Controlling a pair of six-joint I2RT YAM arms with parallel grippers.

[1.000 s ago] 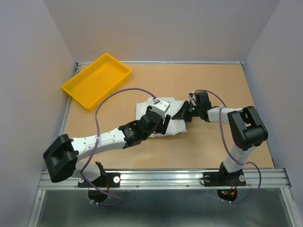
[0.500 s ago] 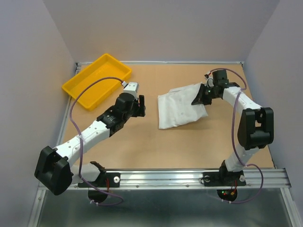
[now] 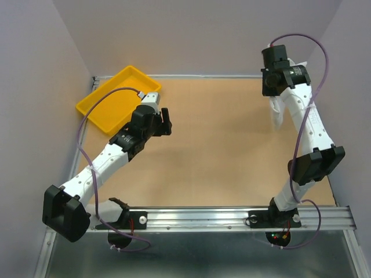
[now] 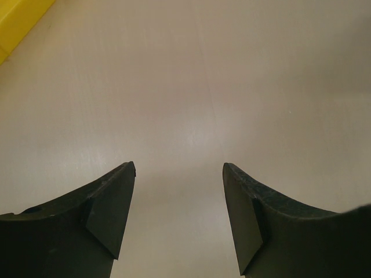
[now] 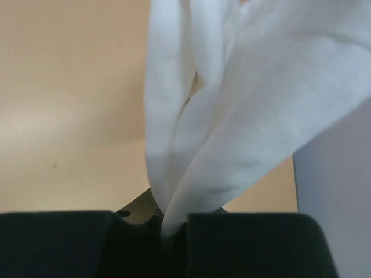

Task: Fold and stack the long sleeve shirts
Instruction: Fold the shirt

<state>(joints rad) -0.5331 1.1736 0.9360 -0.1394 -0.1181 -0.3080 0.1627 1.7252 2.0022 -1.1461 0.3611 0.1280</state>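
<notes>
A white long sleeve shirt hangs bunched in the air at the far right, off the brown table. My right gripper is raised high near the right wall and is shut on it. In the right wrist view the cloth rises in folds out of the pinch of that gripper. My left gripper hovers over the table's left part, beside the yellow tray. It stands open with nothing between its fingers.
The yellow tray sits at the back left corner; its edge shows at the top left of the left wrist view. Grey walls enclose the table; the right wall is close to the hanging shirt.
The right gripper has lifted the shirt from the table's middle up and to the far right. The left arm has pulled back from the shirt toward the tray, its gripper open.
</notes>
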